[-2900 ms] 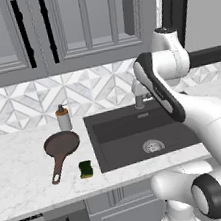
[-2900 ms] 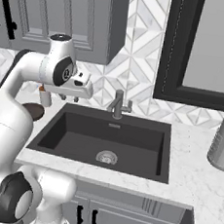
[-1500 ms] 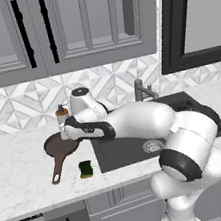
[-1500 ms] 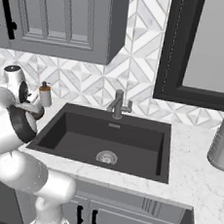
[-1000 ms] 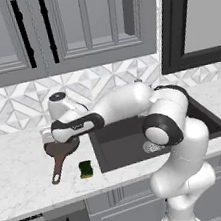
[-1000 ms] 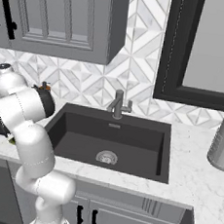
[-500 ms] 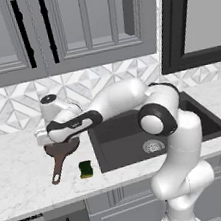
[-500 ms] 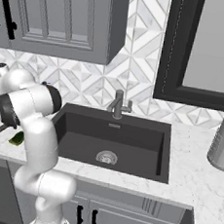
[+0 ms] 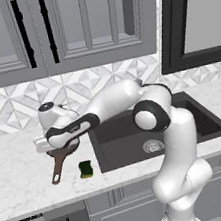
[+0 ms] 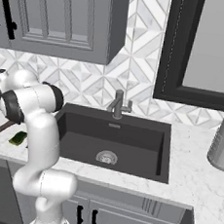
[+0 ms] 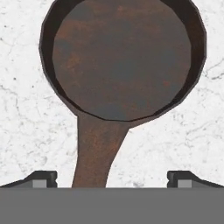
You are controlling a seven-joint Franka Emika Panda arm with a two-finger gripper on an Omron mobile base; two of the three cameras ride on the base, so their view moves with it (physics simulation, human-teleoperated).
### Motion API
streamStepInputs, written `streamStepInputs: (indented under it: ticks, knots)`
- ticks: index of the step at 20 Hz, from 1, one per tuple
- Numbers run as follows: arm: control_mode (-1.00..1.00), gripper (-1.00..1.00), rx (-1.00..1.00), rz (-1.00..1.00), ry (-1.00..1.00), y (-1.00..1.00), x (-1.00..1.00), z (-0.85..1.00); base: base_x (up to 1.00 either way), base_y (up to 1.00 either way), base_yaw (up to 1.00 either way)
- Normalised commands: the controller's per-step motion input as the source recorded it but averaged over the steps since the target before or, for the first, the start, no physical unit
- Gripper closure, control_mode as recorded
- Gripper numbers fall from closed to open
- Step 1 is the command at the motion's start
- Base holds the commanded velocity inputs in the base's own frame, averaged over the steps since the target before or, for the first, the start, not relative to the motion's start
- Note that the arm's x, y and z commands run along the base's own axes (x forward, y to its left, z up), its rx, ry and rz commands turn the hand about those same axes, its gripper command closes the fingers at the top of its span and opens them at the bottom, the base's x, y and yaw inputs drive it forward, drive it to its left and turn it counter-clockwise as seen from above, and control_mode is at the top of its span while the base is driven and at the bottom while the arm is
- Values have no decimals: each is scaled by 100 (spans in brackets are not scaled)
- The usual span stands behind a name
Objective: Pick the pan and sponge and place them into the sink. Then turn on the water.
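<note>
Beside the bare sink point(image 9: 205, 122), the spread, unladen gripper point(image 11: 111, 177) hovers over the pan point(image 11: 122, 59).

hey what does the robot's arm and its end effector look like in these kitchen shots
The arm is glossy white with rounded links and dark grey joint bands. The end effector has two small dark fingertips with lighter grey pads. No loose cables are visible.

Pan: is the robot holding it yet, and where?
No. The tool is open above the pan, its tips either side of the handle, gripping nothing.
</note>
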Motion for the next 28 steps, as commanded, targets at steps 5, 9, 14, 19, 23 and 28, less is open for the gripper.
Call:
streamStepInputs:
  ticks: [5,9,14,19,23,28]
  knots:
    - [-100,-100,0,0,1,0,-3,-23,0,0,0]
    - [-100,-100,0,0,0,0,-4,-27,0,0,0]
    - [-100,-100,0,0,0,1,0,-27,0,0,0]
    - [-100,-100,0,0,0,12,0,-22,0,0,0]
    - [-100,-100,0,0,0,21,11,-15,0,0,0]
    - [-100,100,0,0,0,12,14,-15,0,0,0]
